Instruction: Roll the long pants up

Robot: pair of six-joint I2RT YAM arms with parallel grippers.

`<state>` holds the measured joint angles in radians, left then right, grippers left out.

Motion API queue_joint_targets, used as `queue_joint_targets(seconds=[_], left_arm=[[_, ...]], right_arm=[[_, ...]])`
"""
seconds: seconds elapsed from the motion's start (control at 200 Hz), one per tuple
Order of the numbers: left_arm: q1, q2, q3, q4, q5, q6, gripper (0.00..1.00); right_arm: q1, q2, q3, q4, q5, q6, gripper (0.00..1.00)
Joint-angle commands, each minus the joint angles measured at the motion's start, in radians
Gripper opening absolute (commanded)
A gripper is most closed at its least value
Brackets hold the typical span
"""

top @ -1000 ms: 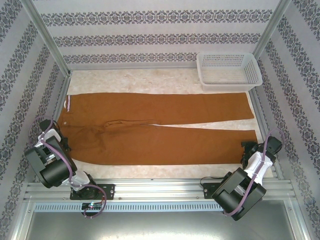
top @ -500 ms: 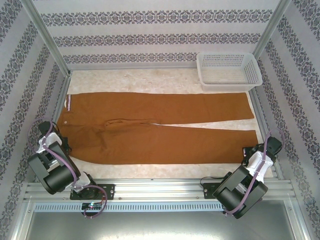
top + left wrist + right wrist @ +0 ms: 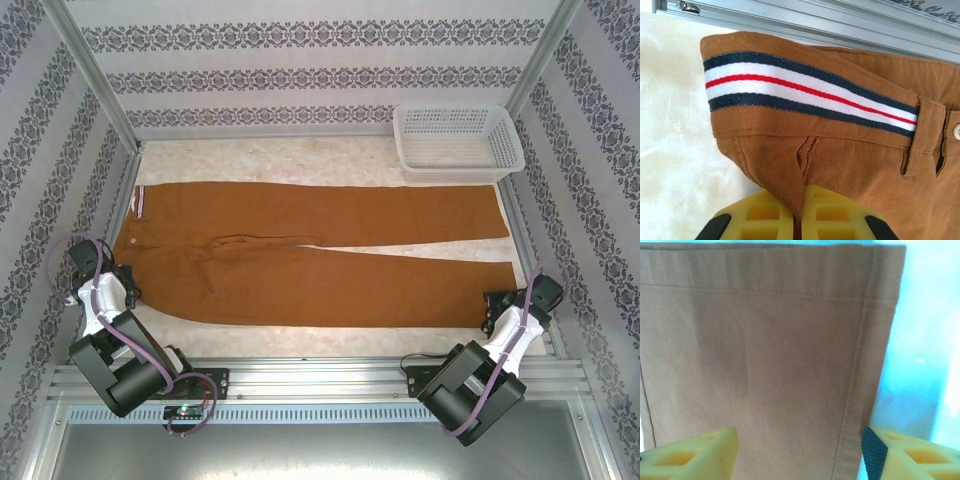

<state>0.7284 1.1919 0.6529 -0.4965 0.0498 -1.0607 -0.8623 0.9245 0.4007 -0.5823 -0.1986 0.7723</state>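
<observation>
Over the last second the left arm has risen a little at the near left, and the right arm has sunk a little lower at the near right. The pants [image 3: 320, 245] have hardly shifted.

They lie flat on the table [image 3: 300, 158], long axis running left to right. The waist is at the left and the two leg ends at the right, near the basket [image 3: 458, 140] at the back corner.

The left pincer [image 3: 799, 220] is pressed together on a fold of cloth just below the striped waistband [image 3: 805, 90], at the near corner of the waist.

The right pincer [image 3: 797, 450] stands spread. Its two yellow fingers [image 3: 695, 452] sit either side of the near leg's end, with the cloth lying between and ahead of them and nothing pinched.

Each arm is thus at its own end of the pants. A roll has to travel along that left-to-right line. The leg ends are nearest the right arm, so a roll begun there would move leftward toward the held waist. The far leg is well apart from both pincers.
</observation>
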Motion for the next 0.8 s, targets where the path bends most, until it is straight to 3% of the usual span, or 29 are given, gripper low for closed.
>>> queue_joint_targets(seconds=[0.0,0.09,0.185,0.295,0.39,0.565,0.794], left_arm=[[0.001,-0.02,0.011,-0.047,0.031,-0.021,0.01],[0.002,-0.02,0.005,-0.042,0.034,-0.028,0.01],[0.002,-0.021,0.007,-0.046,0.038,-0.03,0.01],[0.001,-0.024,0.012,-0.049,0.04,-0.031,0.01],[0.002,-0.027,0.014,-0.05,0.039,-0.033,0.01],[0.002,-0.032,0.012,-0.051,0.043,-0.032,0.01],[0.002,-0.054,0.056,-0.076,0.062,-0.026,0.0]], right_arm=[[-0.006,0.054,0.003,-0.041,0.034,0.072,0.65],[-0.006,0.156,0.035,-0.041,0.024,0.073,0.62],[-0.006,0.24,0.08,-0.042,0.017,0.086,0.52],[-0.005,0.29,0.11,-0.034,0.026,0.089,0.31],[-0.006,0.308,0.127,-0.03,0.045,0.066,0.0],[-0.006,0.302,0.142,-0.042,0.046,-0.002,0.0],[-0.002,0.167,0.242,-0.133,-0.009,-0.047,0.0]])
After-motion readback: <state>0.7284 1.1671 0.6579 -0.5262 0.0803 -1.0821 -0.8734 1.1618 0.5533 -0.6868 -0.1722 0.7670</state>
